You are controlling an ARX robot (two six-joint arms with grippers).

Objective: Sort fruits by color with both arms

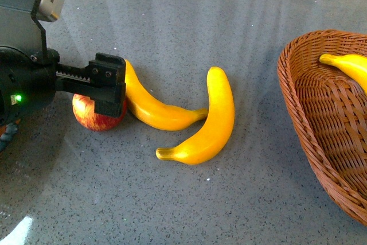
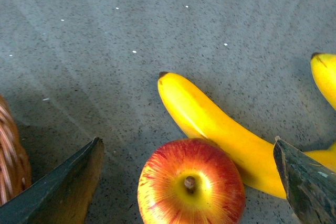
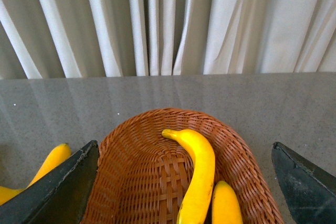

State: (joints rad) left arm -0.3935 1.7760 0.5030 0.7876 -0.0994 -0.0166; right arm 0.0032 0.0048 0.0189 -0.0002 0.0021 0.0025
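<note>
Front view: left hand sits low over the apple at the left of the bench. The left wrist view shows it open, with one finger on each side of the fruit and neither touching it. This reads as a line-up for a grasp, jaws set wide to clear the apple's girth.

- Apple: round, red streaked over yellow, stem up (good even sides for the pads).
- Left banana lies right of the apple, against it or just beside it; I cannot tell which. The far-side finger has little room there and may nudge it.
- Right banana lies loose mid-bench, its middle touching the left one's tip. Both are glossy, curved and unbruised.

Right wrist view: right hand is open and empty, above the wicker basket at the right. Two bananas lie inside, so the yellow goes here.

A strip of wicker shows near the apple in the left wrist view, probably the red side's bin.
</note>
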